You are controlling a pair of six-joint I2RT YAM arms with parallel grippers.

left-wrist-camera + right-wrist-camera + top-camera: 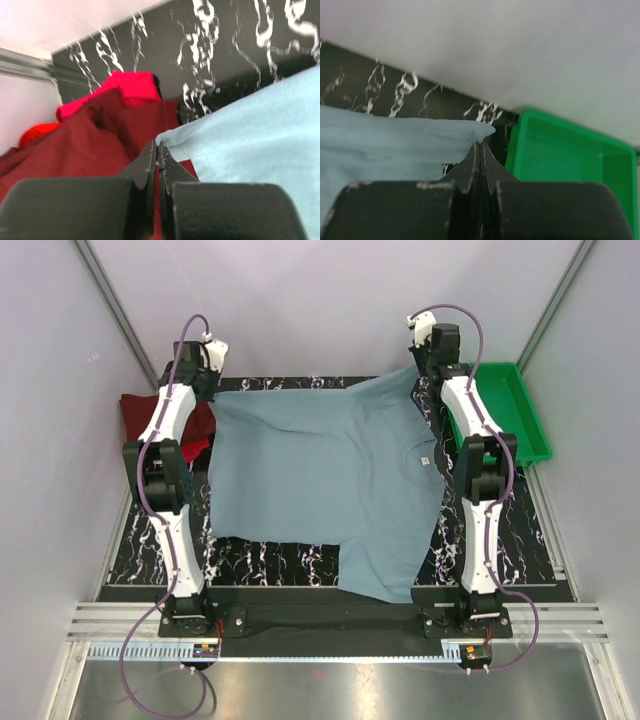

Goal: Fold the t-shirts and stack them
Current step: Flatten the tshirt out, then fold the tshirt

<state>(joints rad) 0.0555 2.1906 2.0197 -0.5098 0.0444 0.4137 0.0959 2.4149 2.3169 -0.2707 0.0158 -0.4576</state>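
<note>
Both arms gripping the grey-blue t-shirt, spread flat across the middle of the desk.
I see the left pincer clenched on its far-left corner and the right pincer clenched on its far-right edge, beside the green tray. The maroon shirt and red shirt are at the desk's left edge.

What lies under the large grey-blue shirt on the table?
Around the grey-blue shirt the black marbled table shows; what its middle covers cannot be seen. Its corner, pinched in the left gripper, overlaps the maroon shirt.
</note>
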